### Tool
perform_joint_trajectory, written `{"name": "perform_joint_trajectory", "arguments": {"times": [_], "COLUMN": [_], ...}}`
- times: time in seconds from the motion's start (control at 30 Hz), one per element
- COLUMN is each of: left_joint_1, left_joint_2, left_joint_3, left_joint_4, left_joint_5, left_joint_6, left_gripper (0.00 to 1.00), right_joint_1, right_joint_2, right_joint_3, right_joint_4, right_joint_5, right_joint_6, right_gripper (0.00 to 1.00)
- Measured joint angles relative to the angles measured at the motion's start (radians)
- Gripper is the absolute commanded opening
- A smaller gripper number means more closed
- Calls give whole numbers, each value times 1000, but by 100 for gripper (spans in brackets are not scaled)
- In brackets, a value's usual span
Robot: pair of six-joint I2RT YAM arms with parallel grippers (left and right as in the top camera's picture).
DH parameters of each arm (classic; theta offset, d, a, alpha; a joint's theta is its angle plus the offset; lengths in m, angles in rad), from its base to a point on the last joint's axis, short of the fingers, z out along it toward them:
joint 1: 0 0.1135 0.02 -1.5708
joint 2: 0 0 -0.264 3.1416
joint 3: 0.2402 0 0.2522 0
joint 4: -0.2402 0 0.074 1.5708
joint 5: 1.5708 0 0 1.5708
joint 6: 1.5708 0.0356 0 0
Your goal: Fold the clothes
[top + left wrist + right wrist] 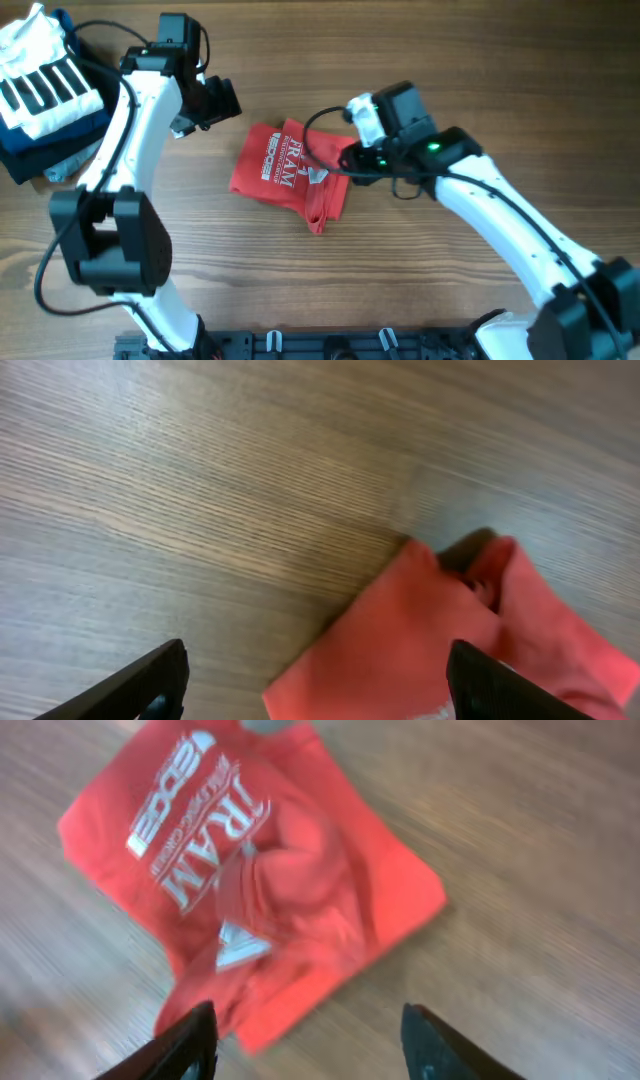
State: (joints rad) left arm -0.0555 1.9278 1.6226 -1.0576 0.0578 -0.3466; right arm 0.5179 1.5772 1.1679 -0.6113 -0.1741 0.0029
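Both jaws are held wide and empty; the red T-shirt [285,165] is laid roughly folded on the tabletop [450,60].

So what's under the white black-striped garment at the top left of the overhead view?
Under the white black-striped garment lie navy folded clothes, resting on the wooden table. How many navy pieces there are, and anything between them, is covered.

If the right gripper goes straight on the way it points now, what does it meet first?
Probably the crumpled red cotton T-shirt with white lettering, lying ahead of the open jaws of the right gripper; depth is unclear.
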Motion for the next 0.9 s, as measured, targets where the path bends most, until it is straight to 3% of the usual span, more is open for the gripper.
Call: {"name": "perform_joint_trajectory", "arguments": {"times": [0.4, 0.7, 0.9], "left_joint_1": [13, 13, 13], "left_joint_2": [106, 108, 108], "left_joint_3": [0, 0, 0], "left_joint_4": [4, 3, -8], "left_joint_5": [20, 20, 20], "left_joint_6": [0, 0, 0], "left_gripper": [83, 83, 83], "right_joint_1": [73, 79, 79], "right_joint_2": [250, 238, 109], "right_joint_3": [0, 0, 0], "right_joint_4": [149, 109, 116], "right_joint_5": [71, 80, 90], "right_joint_6": [49, 63, 64], "right_gripper": [59, 60, 60]}}
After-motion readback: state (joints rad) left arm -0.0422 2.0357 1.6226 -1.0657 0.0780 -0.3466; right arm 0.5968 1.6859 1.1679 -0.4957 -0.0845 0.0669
